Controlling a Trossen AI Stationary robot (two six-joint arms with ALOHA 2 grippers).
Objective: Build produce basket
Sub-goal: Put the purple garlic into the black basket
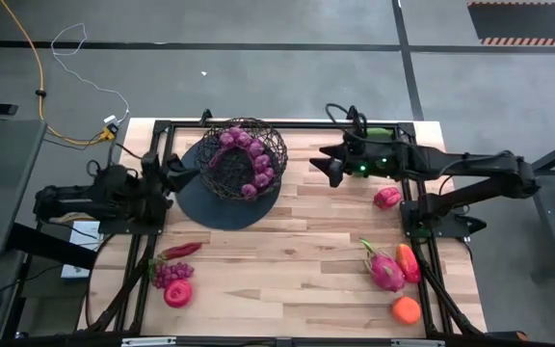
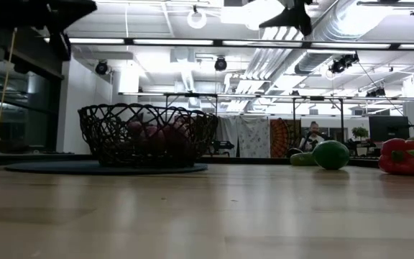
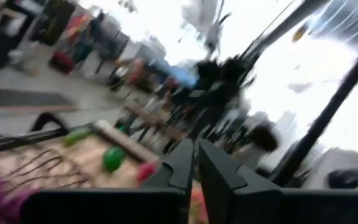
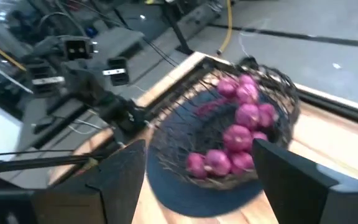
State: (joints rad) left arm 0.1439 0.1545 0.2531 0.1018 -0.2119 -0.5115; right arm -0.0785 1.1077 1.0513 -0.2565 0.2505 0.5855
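Note:
The black wire basket [image 1: 242, 159] stands on a flat dark disc [image 1: 222, 206] at the table's far left. It holds a bunch of red onions [image 1: 249, 154], which also shows in the right wrist view [image 4: 241, 124]. My left gripper [image 1: 176, 173] hangs shut and empty just left of the basket, above the table. My right gripper [image 1: 330, 166] is open and empty to the right of the basket, its fingers [image 4: 120, 177] pointing toward it. In the low view the basket [image 2: 148, 135] rests by its base on the disc.
Near left on the table lie a red chili [image 1: 181, 251], a small grape bunch [image 1: 171, 274] and a red fruit [image 1: 178, 293]. On the right lie a red fruit [image 1: 387, 198], a pink dragon fruit [image 1: 385, 270], an orange-red fruit [image 1: 408, 262] and an orange [image 1: 406, 309]. A green fruit [image 2: 331, 155] lies far right.

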